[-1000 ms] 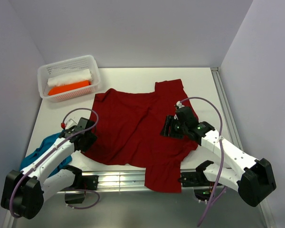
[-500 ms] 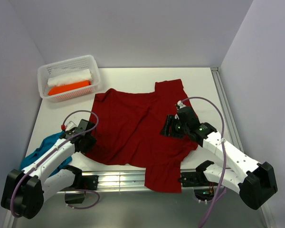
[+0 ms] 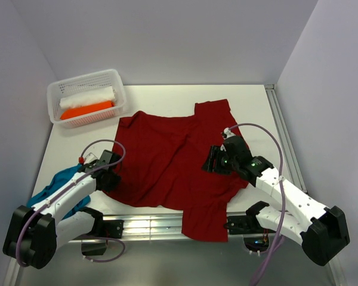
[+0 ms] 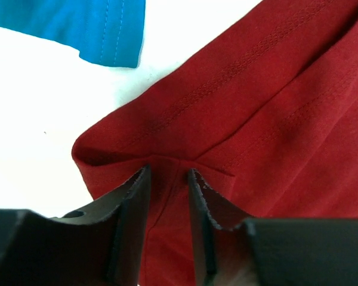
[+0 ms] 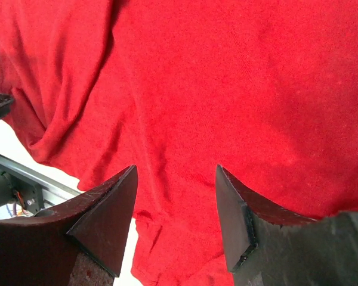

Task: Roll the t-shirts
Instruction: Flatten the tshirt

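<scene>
- The table (image 3: 250, 101) is carrying everything. The dark red t-shirt (image 3: 167, 158) is lying spread over its middle, creased and skewed, with a sleeve hanging over the near edge.
- That overhang is posing the main risk. Any pull towards the bases could be dragging more cloth off the edge, and a roll begun on a wrinkled shirt would be coming out lopsided.
- The white basket (image 3: 92, 118) is sitting at the far left corner, almost touching the shirt.
- The teal t-shirt (image 3: 58, 186) is lying bunched by the left arm. The left wrist view is showing its hem just beside the red corner, so a sweep there could be snagging it.
- The right gripper (image 3: 217, 159) is hovering low over the shirt's right half. Its wrist view is showing the jaws wide apart with nothing between them, which the overhead view is hiding.
- The left gripper (image 3: 110, 179) is working at the shirt's left corner. Only its wrist view is revealing the fingers (image 4: 131, 208) narrowed to a slim gap, with a pucker of red cloth drawn between them.
- That pinch is looking shallow, so the corner may be slipping free under tension.
</scene>
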`<action>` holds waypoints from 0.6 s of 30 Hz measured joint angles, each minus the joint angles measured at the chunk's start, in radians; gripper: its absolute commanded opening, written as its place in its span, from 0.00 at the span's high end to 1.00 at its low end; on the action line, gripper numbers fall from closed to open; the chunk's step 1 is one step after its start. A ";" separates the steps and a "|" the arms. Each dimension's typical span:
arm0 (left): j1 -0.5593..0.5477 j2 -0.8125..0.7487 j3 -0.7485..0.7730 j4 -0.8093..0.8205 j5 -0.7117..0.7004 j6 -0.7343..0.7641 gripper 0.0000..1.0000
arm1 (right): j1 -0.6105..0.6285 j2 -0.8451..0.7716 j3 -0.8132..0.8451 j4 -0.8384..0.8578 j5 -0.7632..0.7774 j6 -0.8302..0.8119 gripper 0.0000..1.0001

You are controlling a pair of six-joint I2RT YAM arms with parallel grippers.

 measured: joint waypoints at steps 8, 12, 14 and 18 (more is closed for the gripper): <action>-0.002 0.001 -0.006 0.003 -0.011 0.007 1.00 | 0.000 -0.017 0.000 0.000 0.000 0.000 0.38; -0.009 -0.006 -0.001 -0.020 -0.033 -0.005 1.00 | 0.000 -0.016 0.000 0.000 0.000 0.000 0.38; -0.014 -0.006 0.011 -0.042 -0.043 -0.014 1.00 | 0.000 -0.016 0.000 0.000 0.000 0.000 0.38; -0.033 0.005 0.056 -0.086 -0.067 -0.036 0.99 | 0.000 -0.016 -0.003 -0.006 0.000 0.000 0.38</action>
